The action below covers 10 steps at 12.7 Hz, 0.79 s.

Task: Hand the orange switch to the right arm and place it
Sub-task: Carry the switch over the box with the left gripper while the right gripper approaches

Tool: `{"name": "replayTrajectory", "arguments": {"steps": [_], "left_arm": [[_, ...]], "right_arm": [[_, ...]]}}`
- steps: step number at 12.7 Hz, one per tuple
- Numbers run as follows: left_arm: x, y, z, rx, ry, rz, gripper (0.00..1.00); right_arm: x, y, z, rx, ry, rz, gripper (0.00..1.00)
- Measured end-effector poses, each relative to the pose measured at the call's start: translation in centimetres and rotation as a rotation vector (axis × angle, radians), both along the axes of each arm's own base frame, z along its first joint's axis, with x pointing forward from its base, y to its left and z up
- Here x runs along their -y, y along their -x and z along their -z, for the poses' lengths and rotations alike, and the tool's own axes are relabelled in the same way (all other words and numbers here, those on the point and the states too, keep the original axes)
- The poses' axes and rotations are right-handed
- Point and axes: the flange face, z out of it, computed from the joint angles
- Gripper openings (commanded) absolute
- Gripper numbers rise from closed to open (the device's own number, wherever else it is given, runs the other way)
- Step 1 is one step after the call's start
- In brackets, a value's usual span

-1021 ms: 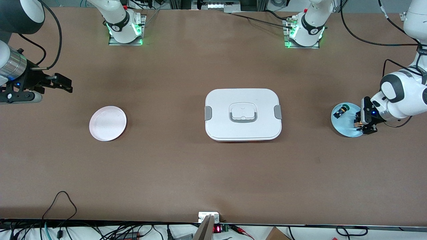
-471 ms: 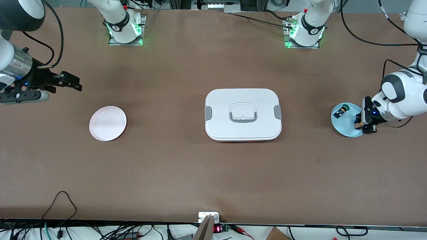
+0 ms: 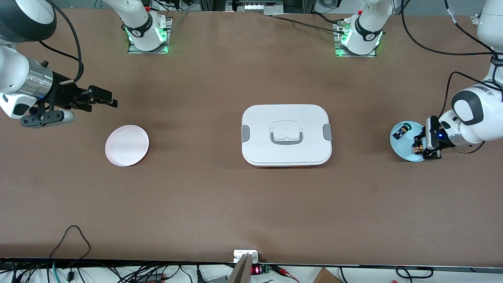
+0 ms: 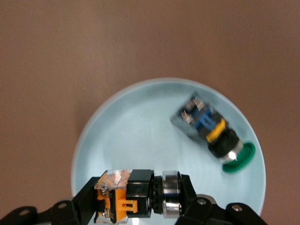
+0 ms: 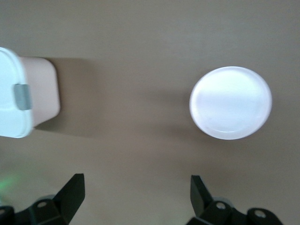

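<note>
Surface: brown table (image 3: 204, 196), arm bases along the edge farthest from the front camera, cables along the nearest edge
Blue plate (image 3: 401, 149): at the left arm's end of the table; holds two switches
Orange switch (image 4: 129, 194): low over the blue plate's rim, lying sideways, pinched lengthwise between its orange end and silver collar
Left pincer (image 3: 422, 146): pressed together on the orange switch, over the part of the blue plate nearest the left arm; judged a fresh grasp, taken end to end, with one finger against the orange end
Green-capped switch (image 4: 213, 136): lies tilted in the same plate, apart from the held one; not part of the job
Right pincer (image 3: 103, 98): fingers spread wide and holding nothing, in the air over bare table just beside the white plate; likely held open to receive
White plate (image 3: 127, 145): at the right arm's end of the table, nothing in it; probable drop spot
White lidded box (image 3: 286, 134): mid-table between the two plates, lid on with grey clips at both ends, contents hidden
Stage: pick-up looks done; lift, hand-over and placing not yet done
Risk: small part, thin grip; could twist when it changes pincers
</note>
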Motion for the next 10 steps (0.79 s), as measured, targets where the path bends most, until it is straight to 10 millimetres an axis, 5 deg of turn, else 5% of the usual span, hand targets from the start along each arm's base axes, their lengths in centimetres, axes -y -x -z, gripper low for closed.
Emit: {"name": "replayTrajectory", "arguments": {"steps": [5,10], "left_arm": [[8.2,-3.6,-5.3,-0.074,0.421,-0.067,0.0],[20.1,-4.8,-9.3,-0.149,0.967,-0.124,0.0]], "right_arm": [[-3.6,-0.1,0.1,-0.062,-0.372,0.077,1.0],[-8.2,-1.5,1.0,-0.136,-0.749,0.147,1.0]]}}
